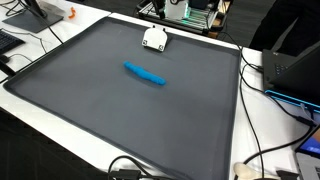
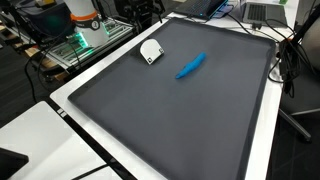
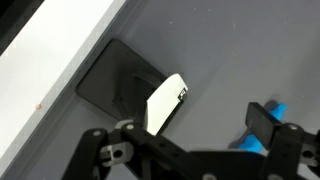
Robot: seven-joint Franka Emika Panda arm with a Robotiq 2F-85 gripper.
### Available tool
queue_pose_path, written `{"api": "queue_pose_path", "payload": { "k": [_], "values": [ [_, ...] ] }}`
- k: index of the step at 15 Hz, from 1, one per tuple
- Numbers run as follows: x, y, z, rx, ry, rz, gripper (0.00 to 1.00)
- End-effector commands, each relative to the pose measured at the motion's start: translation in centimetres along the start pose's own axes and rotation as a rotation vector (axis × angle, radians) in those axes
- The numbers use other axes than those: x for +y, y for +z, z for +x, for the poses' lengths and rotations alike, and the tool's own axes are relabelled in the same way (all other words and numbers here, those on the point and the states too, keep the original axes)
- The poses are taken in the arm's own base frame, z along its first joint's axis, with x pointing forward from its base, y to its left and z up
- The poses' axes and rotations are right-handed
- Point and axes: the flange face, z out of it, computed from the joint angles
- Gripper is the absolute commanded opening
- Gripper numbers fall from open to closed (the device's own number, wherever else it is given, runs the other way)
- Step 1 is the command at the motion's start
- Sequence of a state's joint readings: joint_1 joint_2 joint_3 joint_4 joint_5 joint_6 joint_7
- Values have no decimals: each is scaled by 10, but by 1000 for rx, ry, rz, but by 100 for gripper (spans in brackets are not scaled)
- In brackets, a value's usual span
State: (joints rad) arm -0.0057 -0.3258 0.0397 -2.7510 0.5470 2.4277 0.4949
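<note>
A long blue object [image 1: 145, 73] [image 2: 190, 66] lies on the dark grey mat [image 1: 120, 120] [image 2: 180, 120], toward its far half. In the wrist view my gripper [image 3: 213, 112] hangs open over the mat with nothing between its fingers, a black pad [image 3: 165, 103] on the left and a black one on the right. The blue object [image 3: 252, 146] shows just behind the right finger. A small white and black thing [image 1: 153, 39] [image 2: 151, 50] is near the mat's far edge in both exterior views. It is not my gripper's head. My arm shows there.
White table border [image 3: 70, 50] runs close beside the gripper, with a solid black plate [image 3: 115, 75] on the mat. Laptop [image 1: 292, 68] and cables [image 1: 255, 150] crowd one side. More laptops [image 2: 262, 12] and a lit equipment rack [image 2: 85, 40] stand behind the table.
</note>
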Motion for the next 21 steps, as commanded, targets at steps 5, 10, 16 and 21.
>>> {"api": "queue_pose_path", "payload": {
  "k": [5, 10, 16, 21],
  "values": [
    [8, 44, 14, -15, 248, 35, 100],
    [16, 56, 23, -6, 286, 38, 100],
    [21, 70, 25, -5, 305, 18, 100],
    [26, 75, 29, -11, 367, 37, 100]
  ]
}}
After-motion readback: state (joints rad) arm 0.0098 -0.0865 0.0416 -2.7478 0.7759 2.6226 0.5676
